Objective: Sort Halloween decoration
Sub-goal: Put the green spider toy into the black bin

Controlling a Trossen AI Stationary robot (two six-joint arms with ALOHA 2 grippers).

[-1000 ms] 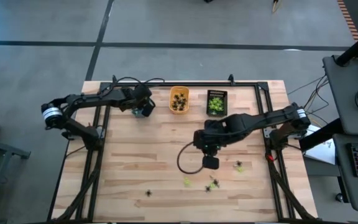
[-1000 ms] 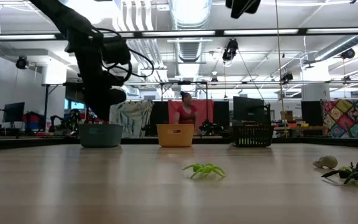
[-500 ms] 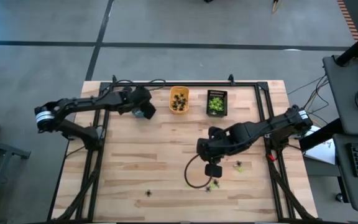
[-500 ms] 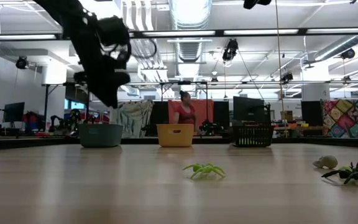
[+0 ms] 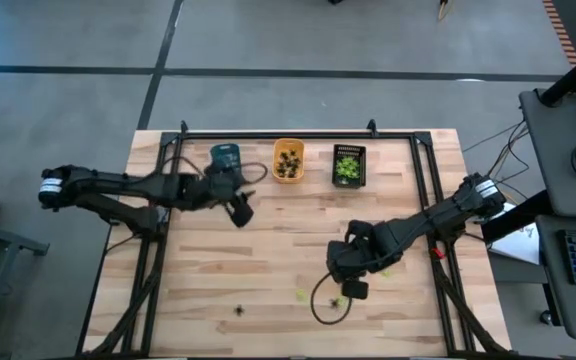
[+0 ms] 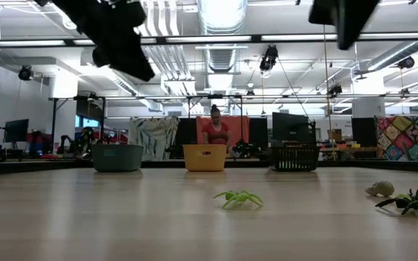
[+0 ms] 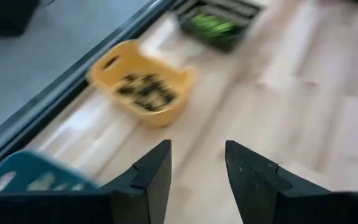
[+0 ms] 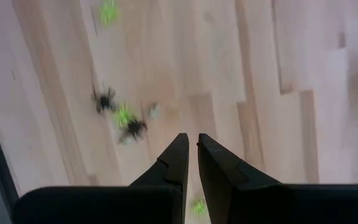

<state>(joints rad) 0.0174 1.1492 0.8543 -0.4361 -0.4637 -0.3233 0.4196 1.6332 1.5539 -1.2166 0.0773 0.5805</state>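
The Halloween decoration is tiny plastic spiders and a small pale skull. Loose ones lie near the table's near edge: a black one, a yellow-green one, a small cluster and one more. My right gripper hangs shut above the table beside that cluster, which shows in its wrist view as black, green and pale figures. My left gripper stands open in the air, nearer than the blue tray, with nothing between its fingers.
Three small trays stand in a row at the far edge: the blue one, an orange one with black spiders and a black one with green spiders. A black cable loop hangs below the right wrist. A person stands beyond the table.
My left gripper has left the spot over the blue tray, swinging toward the table's near edge and rising. My right gripper has gone toward the near edge and down, closer to the cluster of loose spiders. The spiders on the table have not moved.
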